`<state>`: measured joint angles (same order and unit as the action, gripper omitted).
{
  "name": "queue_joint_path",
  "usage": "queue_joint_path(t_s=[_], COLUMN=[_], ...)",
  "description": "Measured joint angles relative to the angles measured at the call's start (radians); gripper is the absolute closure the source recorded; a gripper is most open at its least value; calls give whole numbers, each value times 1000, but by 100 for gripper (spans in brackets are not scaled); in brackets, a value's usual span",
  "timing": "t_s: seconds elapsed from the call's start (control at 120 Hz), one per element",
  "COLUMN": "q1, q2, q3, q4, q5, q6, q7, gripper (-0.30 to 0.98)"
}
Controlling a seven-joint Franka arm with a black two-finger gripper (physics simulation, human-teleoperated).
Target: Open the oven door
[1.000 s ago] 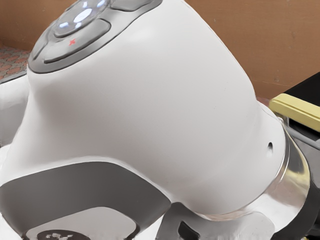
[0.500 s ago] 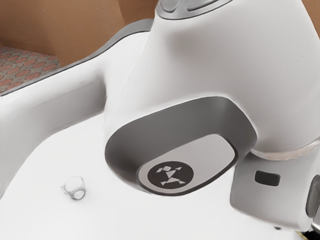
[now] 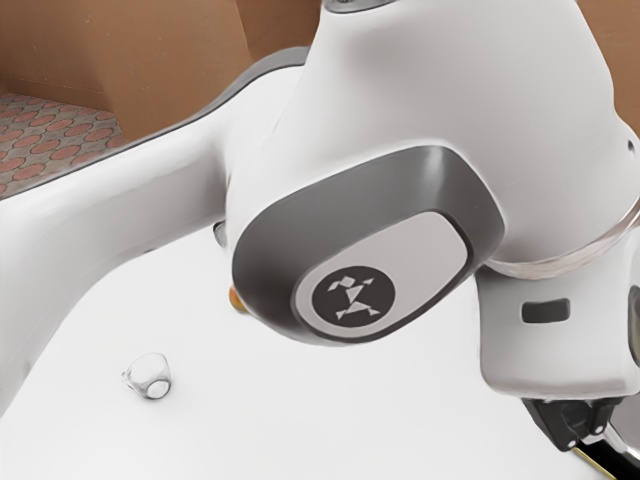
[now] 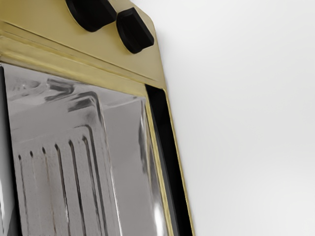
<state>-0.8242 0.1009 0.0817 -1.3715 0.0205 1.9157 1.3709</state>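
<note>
At the exterior view's lower right, the black gripper point(image 3: 572, 424) hangs below the white hand, beside a small part of the oven point(image 3: 600, 467). How its fingers stand cannot be made out. In the wrist view the oven point(image 4: 118, 73) has a gold frame with black knobs point(image 4: 135, 30) along one side. Inside the frame lies a shiny grey ribbed surface point(image 4: 49, 182), with a black strip point(image 4: 162, 123) beside the frame. Whether this surface is seen through the door's glass or through an opening cannot be told. Contact between gripper and oven cannot be judged.
The white arm point(image 3: 110, 215) crosses the exterior view above the white table point(image 3: 260, 430). A small clear glass cup point(image 3: 150, 376) lies on the table, and an orange-brown object point(image 3: 237, 299) is partly hidden behind the arm.
Over the last second the arm has swung a long way and uncovered the table and cup. Since half a second ago the hand has shifted slightly, bringing the black gripper into the exterior view.
</note>
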Motion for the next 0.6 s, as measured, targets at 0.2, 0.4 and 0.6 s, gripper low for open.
queue_joint_path(t_s=[0.2,0.4,0.6], q1=[3,18,30], q2=[9,63,79], q3=[4,6,7], q4=[6,60,83], q5=[-6,-7,-7], q6=[2,3,-2], q7=[-81,-140,-179], gripper=[0,0,0])
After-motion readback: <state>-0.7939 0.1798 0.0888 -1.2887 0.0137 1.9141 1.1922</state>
